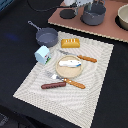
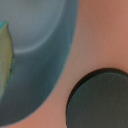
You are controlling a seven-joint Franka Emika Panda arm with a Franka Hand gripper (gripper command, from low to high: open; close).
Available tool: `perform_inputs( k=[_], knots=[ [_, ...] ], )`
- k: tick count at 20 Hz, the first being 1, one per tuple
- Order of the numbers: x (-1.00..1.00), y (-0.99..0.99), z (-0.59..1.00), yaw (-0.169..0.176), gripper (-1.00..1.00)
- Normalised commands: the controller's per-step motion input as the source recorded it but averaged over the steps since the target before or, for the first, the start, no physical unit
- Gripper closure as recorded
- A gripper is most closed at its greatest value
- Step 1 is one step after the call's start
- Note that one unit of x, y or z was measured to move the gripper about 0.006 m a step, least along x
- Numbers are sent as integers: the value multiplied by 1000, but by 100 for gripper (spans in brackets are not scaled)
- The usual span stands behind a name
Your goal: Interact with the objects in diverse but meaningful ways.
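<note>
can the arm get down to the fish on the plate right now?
Probably yes. The silver fish lies exposed on the round plate, nothing over it; the end effector is over the far counter, by the grey pot.

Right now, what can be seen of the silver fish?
The silver fish is a small, slim toy, pale and shiny like plastic or metal, lying flat across the middle of the round tan plate on the striped cloth mat. It touches only the plate; the orange-handled knife and fork lie apart on either side.
</note>
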Motion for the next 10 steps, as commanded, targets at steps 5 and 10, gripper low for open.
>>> perform_inputs(
  k=[5,10],
  knots=[
    [-9,5,1000,-4,-100],
    [243,-162,881,0,-100]
  ],
)
